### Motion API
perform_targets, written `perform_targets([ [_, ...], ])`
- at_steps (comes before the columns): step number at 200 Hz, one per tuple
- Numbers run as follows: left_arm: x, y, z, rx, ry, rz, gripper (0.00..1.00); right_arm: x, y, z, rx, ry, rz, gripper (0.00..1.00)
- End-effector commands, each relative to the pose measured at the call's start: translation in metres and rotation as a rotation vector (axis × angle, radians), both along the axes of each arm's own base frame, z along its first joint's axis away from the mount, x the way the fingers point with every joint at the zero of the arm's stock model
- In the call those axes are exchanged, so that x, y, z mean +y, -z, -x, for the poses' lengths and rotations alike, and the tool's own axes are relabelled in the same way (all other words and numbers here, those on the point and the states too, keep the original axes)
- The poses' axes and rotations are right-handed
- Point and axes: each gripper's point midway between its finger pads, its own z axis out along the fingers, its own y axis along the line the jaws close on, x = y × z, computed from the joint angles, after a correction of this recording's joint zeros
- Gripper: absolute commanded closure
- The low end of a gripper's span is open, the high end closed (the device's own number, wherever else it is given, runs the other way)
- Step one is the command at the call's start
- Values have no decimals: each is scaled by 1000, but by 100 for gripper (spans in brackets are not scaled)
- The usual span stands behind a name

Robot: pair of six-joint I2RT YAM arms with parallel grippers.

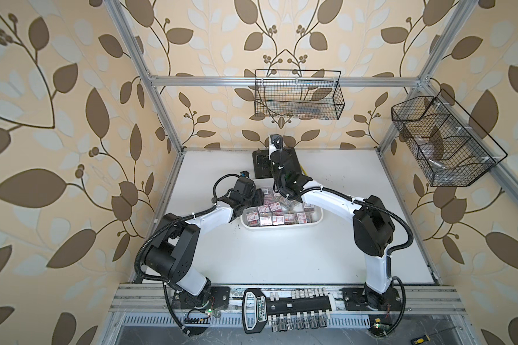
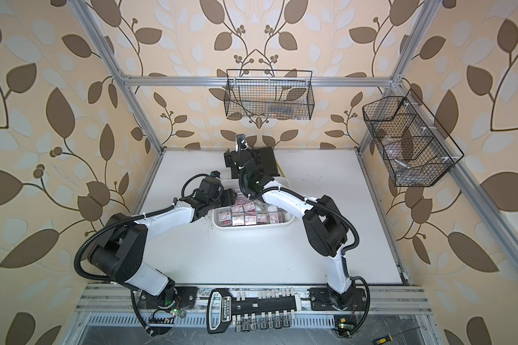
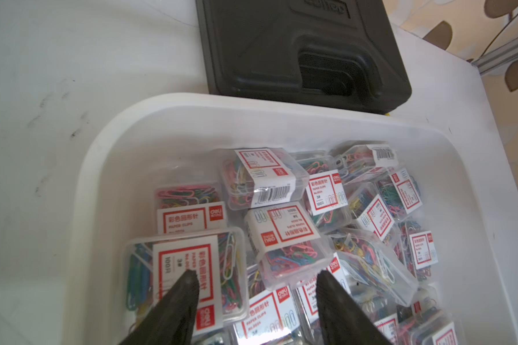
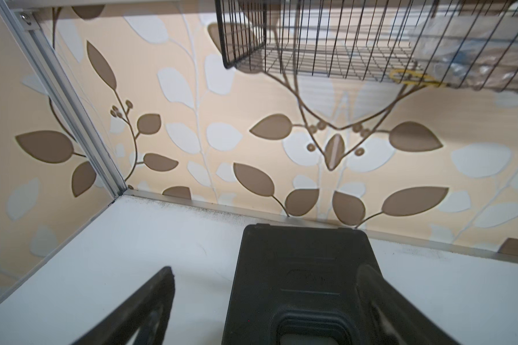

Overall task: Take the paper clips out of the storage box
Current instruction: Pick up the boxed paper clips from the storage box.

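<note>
Leaf-patterned walls enclose the white bench (image 1: 281, 260), where the storage box (image 3: 168, 100) sits just in front of a black case (image 4: 305, 260). Jumbled clear boxes of paper clips (image 3: 281, 236) fill it. Over them the left pincer (image 3: 259, 286) hangs half open, seemingly gripping nothing. Above the case the right pincer (image 4: 266, 270) gapes wide and empty.

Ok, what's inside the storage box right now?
Clear boxes of paper clips, piled loosely in the storage box, some tilted on others. The lower layer and most of the floor are covered.
</note>
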Motion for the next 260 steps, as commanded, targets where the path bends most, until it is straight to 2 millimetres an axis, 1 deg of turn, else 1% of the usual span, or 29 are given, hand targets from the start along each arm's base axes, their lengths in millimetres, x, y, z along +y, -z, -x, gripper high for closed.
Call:
perform_targets([
  [1,-7,-10,-9,-39,10,-16,36,0,-2,-8,22,31,23,5],
  [16,-13,-8,-9,-35,22,-12,37,-1,0,-3,27,43,32,6],
  [37,-22,-3,-9,-30,35,-23,36,-9,-13,10,-46,56,4,5],
  [49,-25,1,-8,-23,39,-29,37,-14,-19,12,-69,68,-9,3],
  [65,-28,7,-8,-13,38,-29,37,-15,-20,5,-68,76,-1,2],
  [82,-30,13,-7,-3,37,-35,36,-10,-13,-7,-28,73,28,2],
  [96,-33,16,-6,0,39,-49,36,-6,-8,-12,-3,77,50,3],
  [114,-38,17,-5,3,44,-64,36,-4,-7,-8,-2,72,54,3],
  [142,-41,21,-2,1,36,-93,36,-7,-11,2,-31,77,41,3],
  [162,-42,23,-2,1,33,-104,36,-10,-14,3,-41,85,34,3],
  [186,-44,25,0,0,30,-118,35,-11,-22,3,-64,85,17,3],
  [221,-42,29,-1,4,6,-155,34,-5,-27,-3,-74,78,11,2],
  [244,-40,28,-2,-2,-9,-175,33,-3,-23,-12,-54,83,28,2],
  [260,-37,25,-5,-19,-26,-190,33,-3,-23,-10,-54,84,29,2],
])
